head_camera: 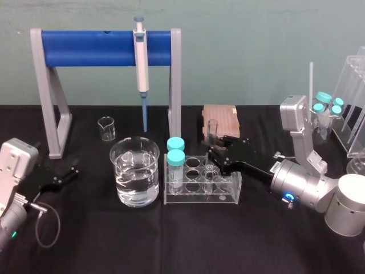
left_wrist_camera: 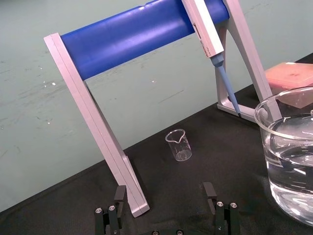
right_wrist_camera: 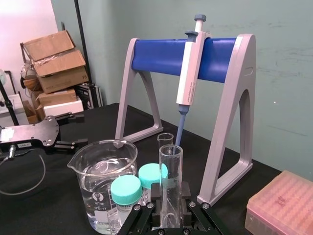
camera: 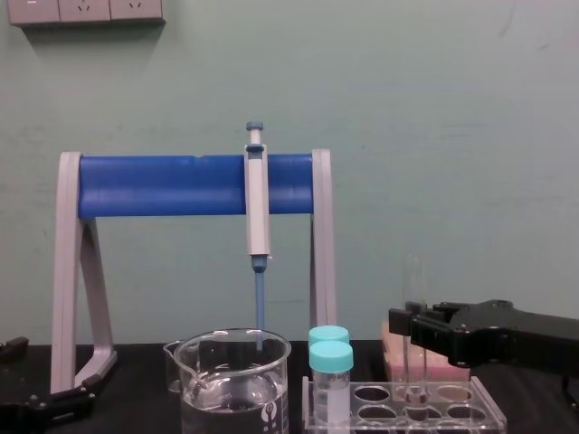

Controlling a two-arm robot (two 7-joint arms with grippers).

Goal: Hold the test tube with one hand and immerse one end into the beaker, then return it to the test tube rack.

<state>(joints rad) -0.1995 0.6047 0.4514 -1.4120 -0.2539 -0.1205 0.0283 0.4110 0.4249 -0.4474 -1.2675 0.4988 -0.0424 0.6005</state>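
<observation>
So the long thin clear glass test tube point(head_camera: 213, 132) is standing upright in the low see-through acrylic rack point(head_camera: 199, 197). It's in one of the holes at 3 o'clock of the two teal-capped vials point(head_camera: 175, 155). The black two-fingered right pincer point(head_camera: 214, 155) reaches in from the rack's 3 o'clock side and is pinching the test tube partway up. The rack sits on the black table point(head_camera: 171, 245), just at 3 o'clock of the wide clear glass beaker point(head_camera: 121, 171) with water in it. The left pincer point(head_camera: 67, 169) rests out at the beaker's 9 o'clock, fingers spread, holding nothing.
</observation>
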